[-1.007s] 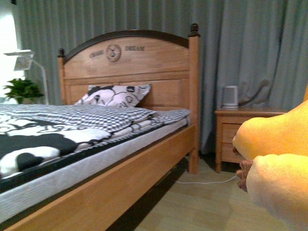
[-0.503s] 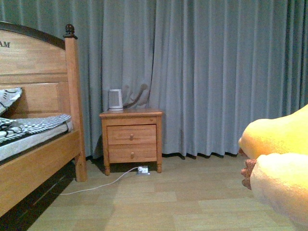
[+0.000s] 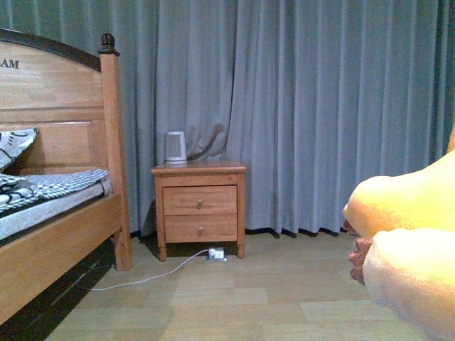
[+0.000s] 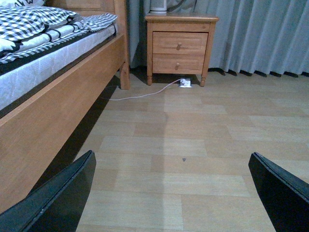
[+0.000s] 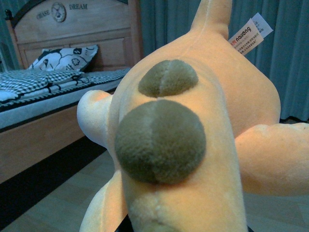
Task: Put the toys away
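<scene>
Grey curtain (image 3: 320,106) fills the back wall. Wooden bed (image 3: 64,234) w/ checked bedding is at front-view left, w/ bare wood floor (image 4: 203,145) in front.

Orange-yellow plush toy (image 3: 412,241) looms at the right edge of the front view, off the floor and close to the cam. In the right wrist view it blocks nearly everything, brown paw patches (image 5: 159,140) facing the lens. Judgement: it's up there because the right arm carries it, i.e. transport step, w/ no obvious drop-off spot in sight. Right tool is hidden behind the plush, so can't tell how it grips.

Nightstand (image 3: 199,206) stands near the bed's headboard post, against the curtain, small white boxy appliance on top. Cable (image 3: 142,277) runs from under it across the floor toward the bed; snag risk if the base rolls that way.

Left tool (image 4: 171,159) hangs low over the floor, fingers spread wide, nothing btwn them; prob free as a spare. White label (image 5: 250,35) sticks out of the plush.
</scene>
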{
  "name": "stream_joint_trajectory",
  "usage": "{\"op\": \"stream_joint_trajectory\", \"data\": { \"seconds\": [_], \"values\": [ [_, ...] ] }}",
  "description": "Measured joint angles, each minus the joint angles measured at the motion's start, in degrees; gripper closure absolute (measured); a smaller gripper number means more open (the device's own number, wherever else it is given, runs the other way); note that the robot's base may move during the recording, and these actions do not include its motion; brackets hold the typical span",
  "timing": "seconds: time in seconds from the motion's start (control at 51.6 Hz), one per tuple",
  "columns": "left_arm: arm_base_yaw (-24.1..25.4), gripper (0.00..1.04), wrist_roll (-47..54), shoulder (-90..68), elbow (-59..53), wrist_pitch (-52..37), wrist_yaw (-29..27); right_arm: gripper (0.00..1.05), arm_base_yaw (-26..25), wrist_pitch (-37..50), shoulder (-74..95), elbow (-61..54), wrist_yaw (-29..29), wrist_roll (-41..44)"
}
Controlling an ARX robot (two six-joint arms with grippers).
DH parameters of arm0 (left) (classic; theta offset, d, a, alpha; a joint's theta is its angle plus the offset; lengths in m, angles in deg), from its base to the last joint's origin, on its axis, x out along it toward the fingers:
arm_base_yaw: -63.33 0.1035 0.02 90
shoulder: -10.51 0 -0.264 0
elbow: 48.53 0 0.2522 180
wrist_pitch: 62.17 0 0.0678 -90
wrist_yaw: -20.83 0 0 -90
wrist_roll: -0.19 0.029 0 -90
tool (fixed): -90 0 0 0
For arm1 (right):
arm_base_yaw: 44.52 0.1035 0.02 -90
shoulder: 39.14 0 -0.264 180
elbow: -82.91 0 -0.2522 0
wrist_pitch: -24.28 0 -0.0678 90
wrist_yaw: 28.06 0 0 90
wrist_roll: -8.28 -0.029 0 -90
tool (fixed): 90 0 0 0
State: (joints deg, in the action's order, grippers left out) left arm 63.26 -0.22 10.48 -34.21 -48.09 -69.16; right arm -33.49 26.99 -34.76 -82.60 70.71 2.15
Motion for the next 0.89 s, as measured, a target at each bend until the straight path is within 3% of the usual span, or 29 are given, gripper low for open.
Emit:
{"op": "stream_joint_trajectory", "data": {
  "seconds": [0.891],
  "values": [
    [0.0, 0.06, 0.0, 0.0, 0.0, 0.0, 0.1, 0.97, 0.0, 0.0, 0.0, 0.0, 0.0, 0.0]
  ]
}}
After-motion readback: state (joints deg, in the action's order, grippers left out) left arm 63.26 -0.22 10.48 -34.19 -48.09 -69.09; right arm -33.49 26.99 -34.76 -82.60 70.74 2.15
